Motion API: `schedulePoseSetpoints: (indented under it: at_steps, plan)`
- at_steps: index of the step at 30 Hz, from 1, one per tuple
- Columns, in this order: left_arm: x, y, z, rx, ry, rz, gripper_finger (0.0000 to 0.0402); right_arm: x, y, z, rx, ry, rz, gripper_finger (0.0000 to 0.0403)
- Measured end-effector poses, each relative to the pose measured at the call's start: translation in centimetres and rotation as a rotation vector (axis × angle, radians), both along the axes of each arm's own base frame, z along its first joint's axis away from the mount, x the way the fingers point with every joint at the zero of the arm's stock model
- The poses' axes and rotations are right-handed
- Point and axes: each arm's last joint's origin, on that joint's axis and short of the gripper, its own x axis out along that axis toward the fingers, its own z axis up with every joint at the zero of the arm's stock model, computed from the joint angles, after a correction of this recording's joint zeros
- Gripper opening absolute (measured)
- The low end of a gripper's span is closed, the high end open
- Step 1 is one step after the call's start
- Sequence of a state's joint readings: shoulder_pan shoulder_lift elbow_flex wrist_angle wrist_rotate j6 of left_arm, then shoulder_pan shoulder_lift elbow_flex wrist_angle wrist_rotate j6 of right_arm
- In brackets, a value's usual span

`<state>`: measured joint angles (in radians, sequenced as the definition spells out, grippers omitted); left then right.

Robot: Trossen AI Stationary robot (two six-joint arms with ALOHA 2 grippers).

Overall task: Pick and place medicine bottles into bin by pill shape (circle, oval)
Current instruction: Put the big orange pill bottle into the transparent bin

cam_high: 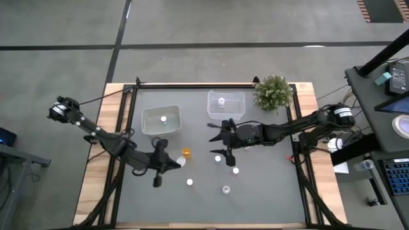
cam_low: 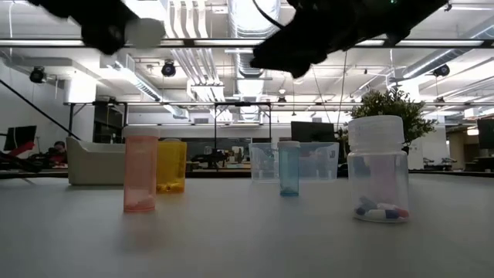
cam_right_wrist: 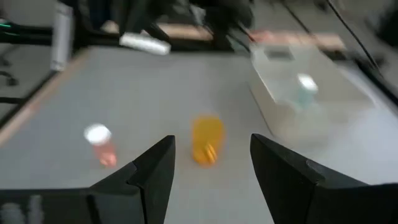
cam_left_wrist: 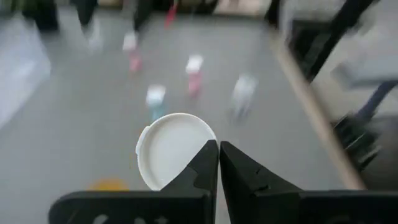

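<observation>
My left gripper [cam_high: 172,163] hangs above the table's middle left, shut on a loose white bottle cap [cam_left_wrist: 171,149]; the low view shows the cap [cam_low: 143,31] raised high. My right gripper [cam_high: 213,137] is open and empty above the table's middle. An orange bottle [cam_right_wrist: 206,148] stands on the table ahead of the right gripper, between its fingers' lines but well apart from them. A pink bottle with a white cap [cam_right_wrist: 99,143] stands to one side. Several more bottles [cam_high: 229,163] stand upright on the mat. My left gripper pinches the white cap by its rim [cam_left_wrist: 200,157], with the two fingers almost closed on each other. The near finger [cam_left_wrist: 202,168] hides the exact place of contact. The cap is lifted clear of the table, its top facing the wrist camera.
A whitish bin [cam_high: 161,121] and a clear bin [cam_high: 225,105] stand at the far side, each holding one bottle. A green potted plant [cam_high: 273,92] stands at the far right corner. Loose bottles [cam_high: 190,182] [cam_high: 225,189] stand toward the near edge.
</observation>
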<state>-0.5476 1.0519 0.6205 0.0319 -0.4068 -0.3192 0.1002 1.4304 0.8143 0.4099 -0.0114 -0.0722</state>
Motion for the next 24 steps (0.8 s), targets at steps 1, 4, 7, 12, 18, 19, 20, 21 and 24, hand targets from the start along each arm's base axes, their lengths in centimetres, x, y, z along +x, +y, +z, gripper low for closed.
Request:
schedulePoseSetpoints:
  at_steps: [1, 4, 7, 12, 18, 19, 20, 21, 24]
  plan:
    - [-0.1, 0.0, 0.6, -0.01, -0.052, -0.014, 0.0, 0.4, 0.1, -0.2, -0.019, -0.033, 0.028, 0.0201]
    - [-0.4, 0.2, 1.1, -0.016, -0.179, -0.033, 0.0, 1.7, 0.4, 0.0, -0.07, -0.136, 0.102, 0.0201]
    - [-0.3, 0.4, 0.7, -0.025, -0.279, -0.033, 0.0, 3.1, 0.7, 1.2, -0.14, -0.204, 0.163, 0.0201]
    - [-0.1, 0.3, -0.7, -0.056, -0.347, -0.027, 0.0, 5.2, 1.1, 2.8, -0.241, -0.224, 0.285, 0.0201]
    - [0.5, 0.0, -1.6, -0.063, -0.37, -0.032, 0.0, 7.4, 1.4, 4.2, -0.294, -0.199, 0.403, 0.0201]
    - [0.6, -0.1, -1.7, -0.062, -0.368, -0.032, 0.0, 7.7, 1.4, 4.2, -0.292, -0.186, 0.427, 0.0201]
    - [0.7, -0.1, -1.8, -0.062, -0.366, -0.031, 0.0, 8.0, 1.5, 4.2, -0.288, -0.18, 0.451, 0.0201]
    - [0.8, -0.2, -1.9, -0.065, -0.369, -0.031, 0.0, 8.4, 1.6, 4.2, -0.286, -0.183, 0.471, 0.0201]
    - [1.0, -0.3, -2.2, -0.065, -0.367, -0.03, 0.0, 8.9, 1.8, 4.4, -0.279, -0.18, 0.531, 0.0201]
